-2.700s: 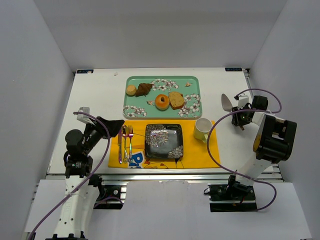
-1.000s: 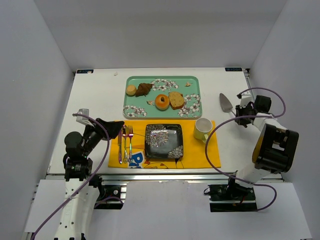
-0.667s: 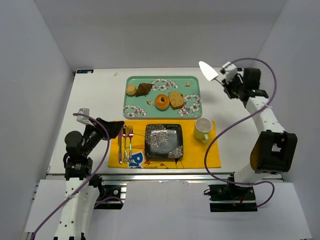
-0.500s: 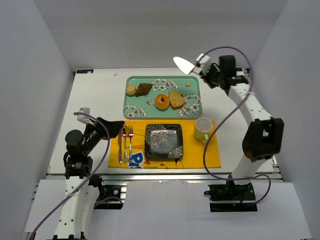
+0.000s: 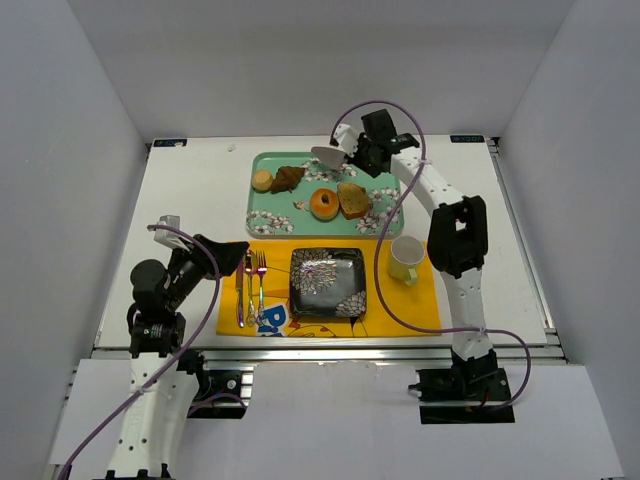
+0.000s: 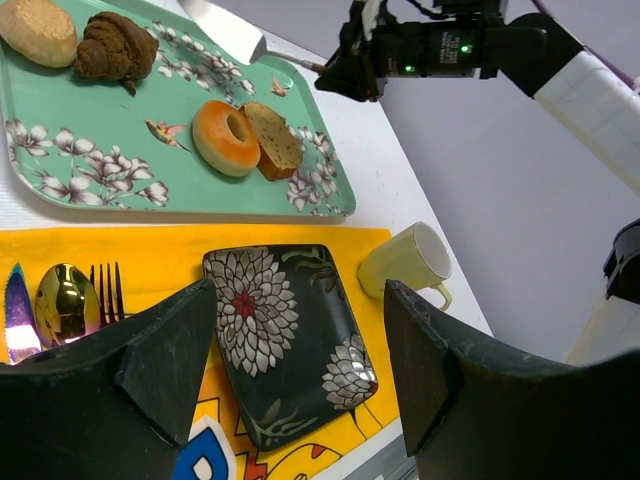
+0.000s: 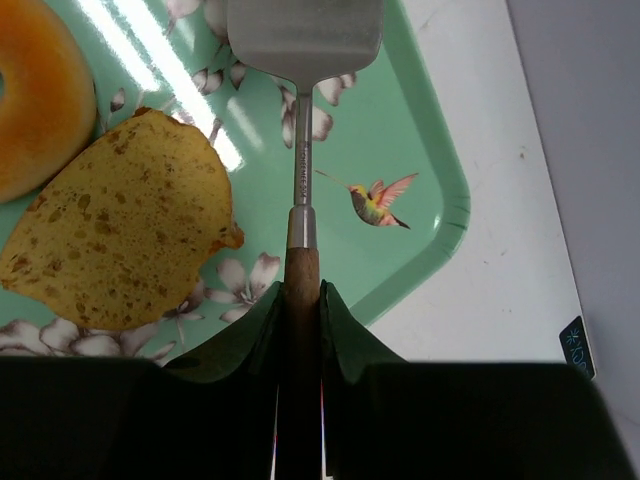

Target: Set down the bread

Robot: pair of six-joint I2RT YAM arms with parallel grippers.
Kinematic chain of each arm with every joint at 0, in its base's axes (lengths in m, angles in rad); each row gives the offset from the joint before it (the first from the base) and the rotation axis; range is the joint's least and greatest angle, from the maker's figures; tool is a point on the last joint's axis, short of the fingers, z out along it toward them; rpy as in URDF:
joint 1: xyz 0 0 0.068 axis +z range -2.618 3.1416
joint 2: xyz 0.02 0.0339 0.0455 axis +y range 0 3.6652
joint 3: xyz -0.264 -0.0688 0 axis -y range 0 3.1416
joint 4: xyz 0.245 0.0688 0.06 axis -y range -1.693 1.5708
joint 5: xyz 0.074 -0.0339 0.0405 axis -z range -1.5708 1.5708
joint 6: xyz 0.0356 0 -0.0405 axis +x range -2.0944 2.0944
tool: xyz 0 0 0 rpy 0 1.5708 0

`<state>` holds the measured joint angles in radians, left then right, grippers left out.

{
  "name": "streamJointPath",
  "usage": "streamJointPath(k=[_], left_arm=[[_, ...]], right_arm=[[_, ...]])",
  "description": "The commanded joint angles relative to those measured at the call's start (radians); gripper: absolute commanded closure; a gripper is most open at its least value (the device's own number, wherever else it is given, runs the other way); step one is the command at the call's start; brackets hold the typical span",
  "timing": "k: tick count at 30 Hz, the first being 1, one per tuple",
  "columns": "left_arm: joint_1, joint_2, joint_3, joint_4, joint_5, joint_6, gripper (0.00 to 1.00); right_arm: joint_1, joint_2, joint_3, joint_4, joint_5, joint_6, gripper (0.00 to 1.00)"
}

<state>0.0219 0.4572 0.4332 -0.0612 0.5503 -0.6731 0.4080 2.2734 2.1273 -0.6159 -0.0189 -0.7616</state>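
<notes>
In the top view the teal tray [image 5: 258,215] sits at upper centre, and the bread [image 5: 288,178], a dark brown croissant-like piece, lies in its upper left part between a pale bun [image 5: 262,180] and the donut [image 5: 324,203]. The right gripper [image 5: 358,157] reaches in from the upper right, clamped on a spatula [image 5: 326,156] whose blade hangs at the tray's far rim, just right of the bread and apart from it. The left gripper [image 5: 232,250] waits at lower left beside the cutlery [image 5: 249,285], away from the work. This looks like the approach before the scoop. Next, the blade probably has to drop flat and slide under the bread from the right without nudging the donut, then carry it, likely to the flowered black plate [image 5: 327,283] on the orange mat [image 5: 425,300]. The left wrist view shows the left fingers spread wide with nothing between them; the bread sits at upper left, the blade right of it. The right wrist view shows both fingers pinching the wooden handle, the blade at top centre over the tray, the bread slice [image 7: 120,225] at left; the bread is out of frame. A small dark label [image 7: 578,346] on the table at lower right and the mat's blue print are too small to read.
</notes>
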Motion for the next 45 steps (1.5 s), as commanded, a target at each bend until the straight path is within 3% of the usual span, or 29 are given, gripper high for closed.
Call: streamJointPath(k=[1, 16, 45], left_arm=[[-0.005, 0.009, 0.015, -0.011, -0.001, 0.012, 0.23], [-0.004, 0.028, 0.025, -0.020, -0.007, 0.017, 0.23], [-0.005, 0.041, 0.053, -0.049, -0.015, 0.027, 0.23]], right_arm=[[0.028, 0.012, 0.068, 0.013, 0.074, -0.031, 1.00], [0.089, 0.126, 0.103, 0.064, 0.116, -0.102, 1.00], [0.121, 0.164, 0.115, -0.010, -0.099, -0.188, 1.00]])
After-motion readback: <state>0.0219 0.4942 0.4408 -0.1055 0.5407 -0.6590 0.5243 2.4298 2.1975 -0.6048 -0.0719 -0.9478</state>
